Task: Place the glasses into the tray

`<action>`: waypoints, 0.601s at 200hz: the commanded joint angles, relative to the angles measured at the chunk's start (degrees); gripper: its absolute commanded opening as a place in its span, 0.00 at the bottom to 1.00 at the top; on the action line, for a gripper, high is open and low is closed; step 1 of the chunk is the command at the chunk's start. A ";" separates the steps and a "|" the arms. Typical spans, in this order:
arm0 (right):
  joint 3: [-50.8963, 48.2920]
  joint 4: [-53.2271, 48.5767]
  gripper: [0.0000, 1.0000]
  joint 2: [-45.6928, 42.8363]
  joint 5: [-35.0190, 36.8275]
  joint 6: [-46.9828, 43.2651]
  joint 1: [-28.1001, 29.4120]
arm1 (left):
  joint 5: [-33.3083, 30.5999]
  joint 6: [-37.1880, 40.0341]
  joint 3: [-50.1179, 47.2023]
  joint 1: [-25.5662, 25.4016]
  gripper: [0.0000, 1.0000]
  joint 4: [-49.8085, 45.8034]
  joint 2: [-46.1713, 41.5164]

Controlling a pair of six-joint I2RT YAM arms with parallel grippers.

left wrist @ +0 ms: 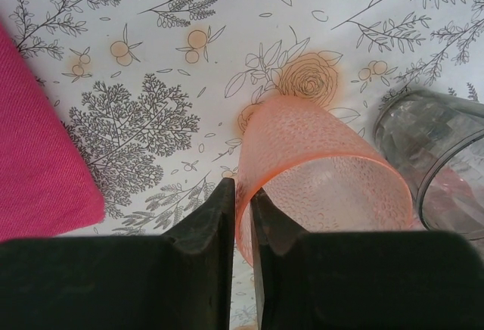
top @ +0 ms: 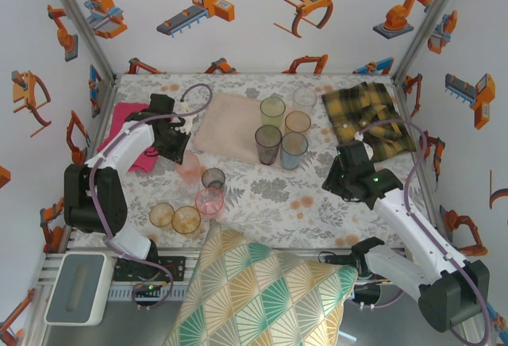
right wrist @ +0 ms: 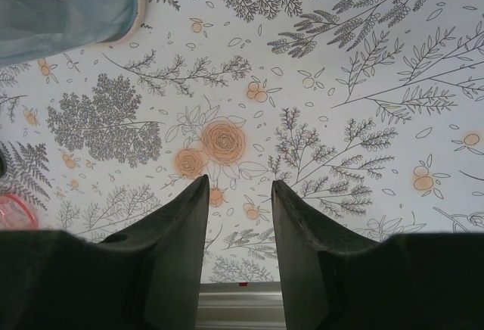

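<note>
**Rim pinch on the peach glass: lift straight up, then cross to the tray**

At far left lies the magenta cloth (left wrist: 38, 156), apart from the work. Just right of it, the left gripper (left wrist: 242, 194) is drawn narrow. Its jaws pinch one wall of the peach glass (left wrist: 325, 163), with one finger outside the rim and the other apparently inside. The glass rests on the flowered table (left wrist: 174, 12), off the tray. The grey glass (left wrist: 431, 148) stands just beside it on the right, almost touching.

That neighbour is the thing to mind. A thin plastic wall held on one side will probably flex and let the glass swing. The best move, as I judge it, is a slow, straight lift until the base clears the grey glass, and only then a carry across to the tray (top: 226, 124). The tray's left part is bare, while other glasses (top: 272, 112) crowd its right side, so the bare part looks the safer spot. Set the glass down upright and flat before the jaws let go.

Farther right, the right gripper (right wrist: 240, 194) hangs over bare table with its jaws partly apart, holding nothing. It looks well clear of the path.
</note>
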 commanded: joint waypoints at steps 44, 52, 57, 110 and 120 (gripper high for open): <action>-0.39 0.32 0.40 -0.54 1.45 0.70 -0.35 | -0.09 0.09 2.15 -0.37 0.12 -2.43 -0.97; -0.35 0.33 0.39 -0.53 1.45 0.70 -0.29 | 0.12 -0.14 2.54 -0.37 0.12 -2.85 -1.12; -0.36 0.29 0.40 -0.52 1.40 0.70 -0.31 | 0.16 -0.25 2.71 -0.37 0.12 -3.07 -1.17; -0.28 0.16 0.40 -0.39 1.54 0.62 -0.38 | -0.09 -0.78 4.56 -0.37 0.09 -4.51 -2.29; -0.25 0.23 0.40 -0.26 1.53 0.62 -0.32 | -0.47 -0.84 4.89 -0.38 0.08 -4.94 -2.49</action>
